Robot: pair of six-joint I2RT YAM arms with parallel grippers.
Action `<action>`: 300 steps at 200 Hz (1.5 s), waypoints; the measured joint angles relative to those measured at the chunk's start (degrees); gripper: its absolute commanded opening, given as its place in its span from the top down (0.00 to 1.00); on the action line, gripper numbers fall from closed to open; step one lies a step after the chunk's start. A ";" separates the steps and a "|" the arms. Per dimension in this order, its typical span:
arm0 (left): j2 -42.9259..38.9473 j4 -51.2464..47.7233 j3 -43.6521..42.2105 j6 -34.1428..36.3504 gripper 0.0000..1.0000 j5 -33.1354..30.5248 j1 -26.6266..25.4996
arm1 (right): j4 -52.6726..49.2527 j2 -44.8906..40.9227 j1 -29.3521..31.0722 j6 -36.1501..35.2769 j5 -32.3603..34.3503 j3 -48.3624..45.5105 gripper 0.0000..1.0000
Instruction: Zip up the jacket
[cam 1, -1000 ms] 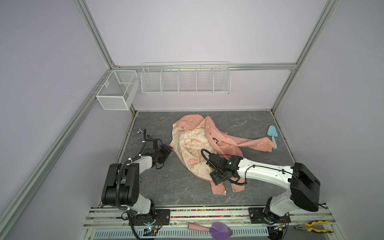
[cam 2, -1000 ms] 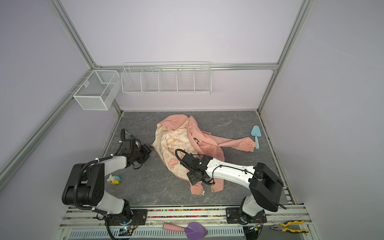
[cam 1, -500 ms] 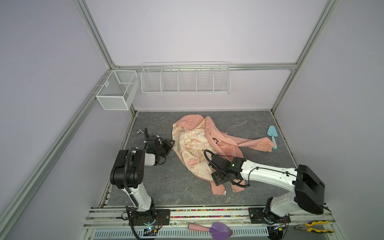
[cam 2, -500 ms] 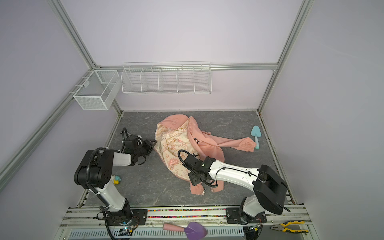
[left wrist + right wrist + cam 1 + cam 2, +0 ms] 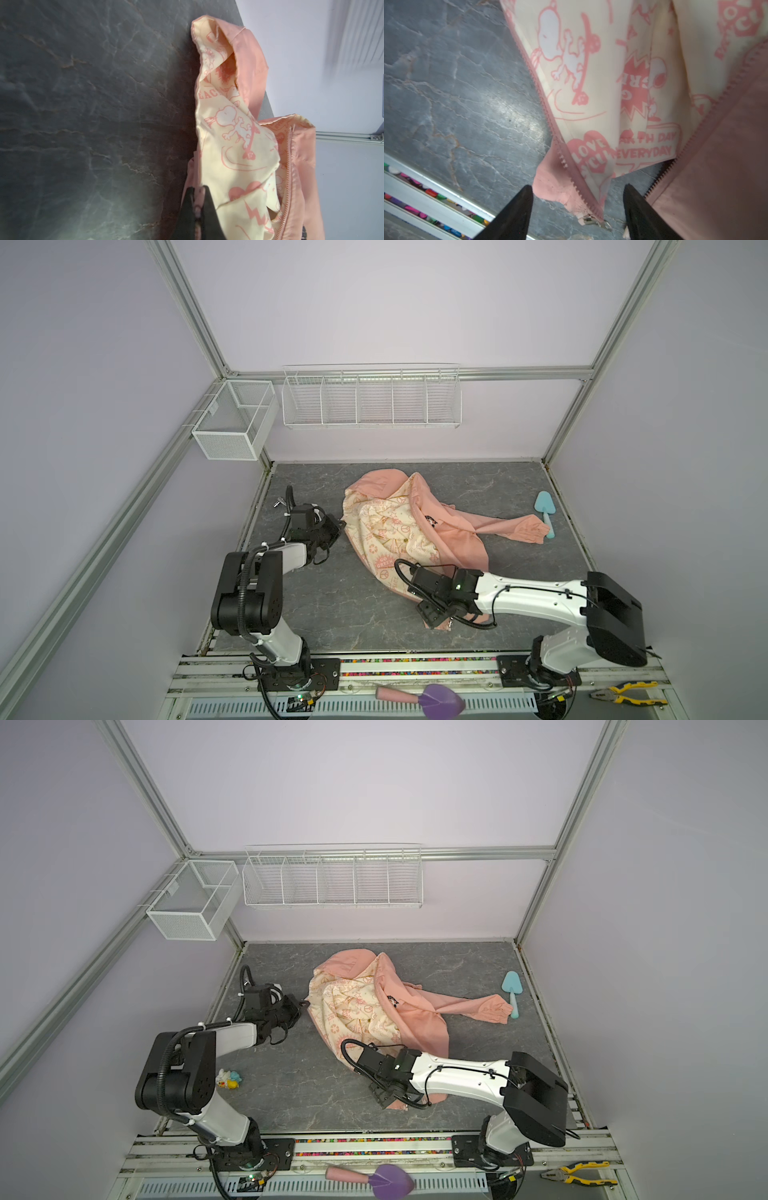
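One jacket [image 5: 415,539]; left tool [image 5: 197,189] seemingly pinching edge; right tool [image 5: 577,187] spread.

Left arm [image 5: 291,558] and right arm [image 5: 532,597]: white link shells, boxy black joint housings, black cables looped and zip-tied alongside, tapered black fingers [image 5: 512,216], small green LED [image 5: 458,585] lit just behind the right gripper [image 5: 577,185].

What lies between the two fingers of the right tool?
The jacket hem corner with its zip slider, lying on the table; the right wrist view shows it.
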 measured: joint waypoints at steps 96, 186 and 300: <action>-5.29 -13.99 6.38 1.75 1.00 -0.04 0.00 | -3.96 5.81 0.63 2.93 7.91 2.67 0.76; -7.91 -29.11 19.93 5.33 1.00 -3.10 1.66 | -1.03 4.68 2.60 -2.95 2.34 9.31 0.93; -5.25 -40.37 37.29 7.02 1.00 -6.78 5.81 | 14.99 1.95 -1.64 -5.77 -22.08 9.70 0.93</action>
